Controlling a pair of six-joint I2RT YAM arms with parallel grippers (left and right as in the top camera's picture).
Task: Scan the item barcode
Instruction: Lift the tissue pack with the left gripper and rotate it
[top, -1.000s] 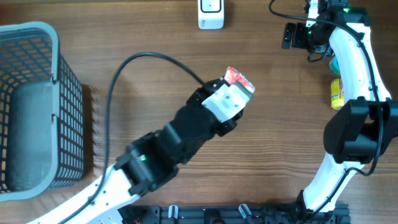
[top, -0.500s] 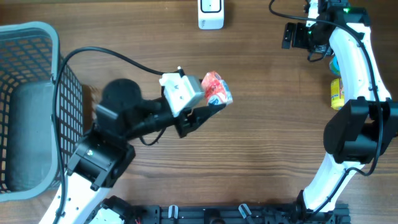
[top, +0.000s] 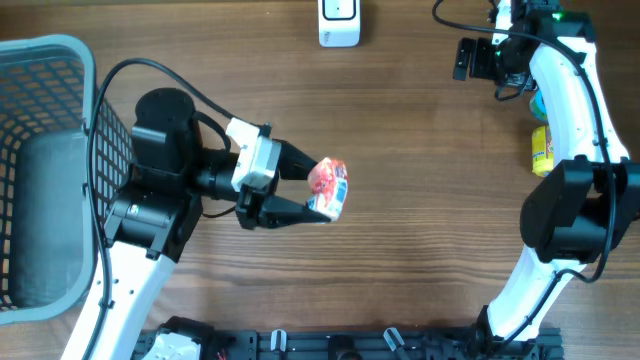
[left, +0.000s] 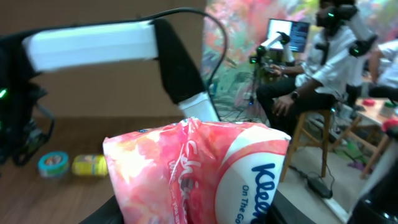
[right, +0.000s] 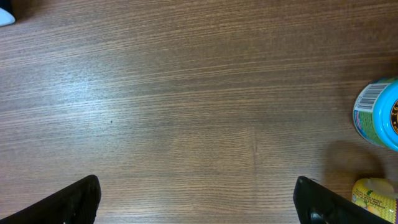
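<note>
1. Jaws of left gripper (top: 318, 192): narrowed, pinching tissue pack (top: 330, 185), apparently clear of table (top: 420, 250), L of centre.
2. Step in hand, prob.: carrying/turning pack for the scan. No barcode visible in L wrist view, only pink wrap + logo.
3. Next, likely: bring pack toward white scanner (top: 339, 22) at far edge w/ barcode side facing it. Prob. needs a wrist roll.
4. Right gripper (top: 463, 57): jaws wide, empty, far R beside blue can (right: 378, 115).
</note>
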